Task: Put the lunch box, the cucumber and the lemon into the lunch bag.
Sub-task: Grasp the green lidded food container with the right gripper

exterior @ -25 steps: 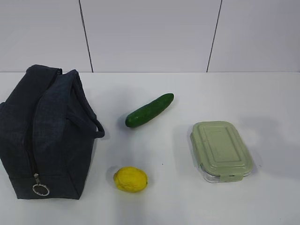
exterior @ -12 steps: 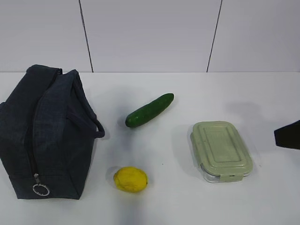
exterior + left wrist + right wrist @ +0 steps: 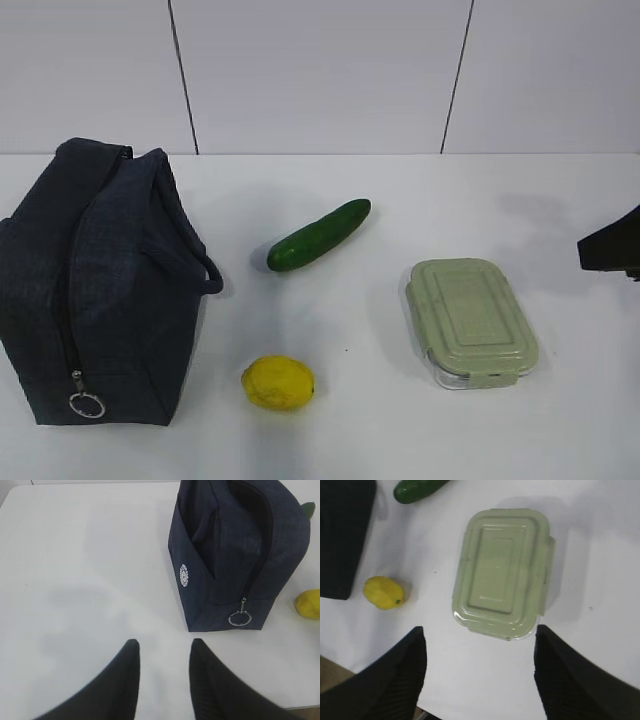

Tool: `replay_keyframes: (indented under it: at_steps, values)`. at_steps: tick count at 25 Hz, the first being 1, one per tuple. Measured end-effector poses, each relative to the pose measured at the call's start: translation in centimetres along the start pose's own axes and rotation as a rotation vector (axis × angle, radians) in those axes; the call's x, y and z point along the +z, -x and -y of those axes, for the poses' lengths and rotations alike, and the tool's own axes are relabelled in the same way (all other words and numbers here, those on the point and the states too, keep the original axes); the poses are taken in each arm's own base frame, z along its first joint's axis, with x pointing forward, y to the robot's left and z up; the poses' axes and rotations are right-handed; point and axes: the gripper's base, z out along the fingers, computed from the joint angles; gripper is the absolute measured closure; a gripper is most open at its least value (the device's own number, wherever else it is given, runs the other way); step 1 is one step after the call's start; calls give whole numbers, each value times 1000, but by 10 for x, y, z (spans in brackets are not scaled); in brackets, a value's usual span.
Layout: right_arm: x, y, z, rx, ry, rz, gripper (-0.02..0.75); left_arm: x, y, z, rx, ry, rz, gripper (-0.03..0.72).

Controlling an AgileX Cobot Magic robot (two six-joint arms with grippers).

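Note:
The navy lunch bag (image 3: 100,280) stands at the left, its ring pull (image 3: 87,404) hanging at the near lower end of the zipper. The dark green cucumber (image 3: 318,235) lies mid-table, the yellow lemon (image 3: 278,383) in front of it. The lunch box (image 3: 470,318) with its sage-green lid sits to the right. My right gripper (image 3: 479,632) hovers wide open just short of the lunch box (image 3: 502,570), nothing between its fingers. My left gripper (image 3: 164,645) stands open over bare table, short of the bag (image 3: 220,555) and its ring pull (image 3: 238,619).
White table top all round, with a white panelled wall behind. A dark part of my right arm (image 3: 610,248) shows at the exterior view's right edge. The lemon (image 3: 309,603) lies right of the bag in the left wrist view.
My right arm has come into the exterior view from the right edge and come down a little. The bag, cucumber, lemon and lunch box have not moved.

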Motion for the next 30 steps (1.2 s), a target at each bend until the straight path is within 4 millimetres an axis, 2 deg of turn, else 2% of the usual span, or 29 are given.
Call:
replay_keyframes:
  at_steps: [6, 13, 20, 25, 30]
  values:
    - [27, 3, 28, 10, 164, -98, 225, 0, 0, 0, 0, 0, 0, 446]
    - [50, 11, 49, 9, 205, -145, 225, 0, 0, 0, 0, 0, 0, 446]
    - [77, 4, 66, 33, 259, -189, 225, 0, 0, 0, 0, 0, 0, 446]
    - [93, -1, 79, 50, 237, -203, 219, 0, 0, 0, 0, 0, 0, 446]
    - [95, 6, 85, 69, 186, -142, 178, 0, 0, 0, 0, 0, 0, 446]
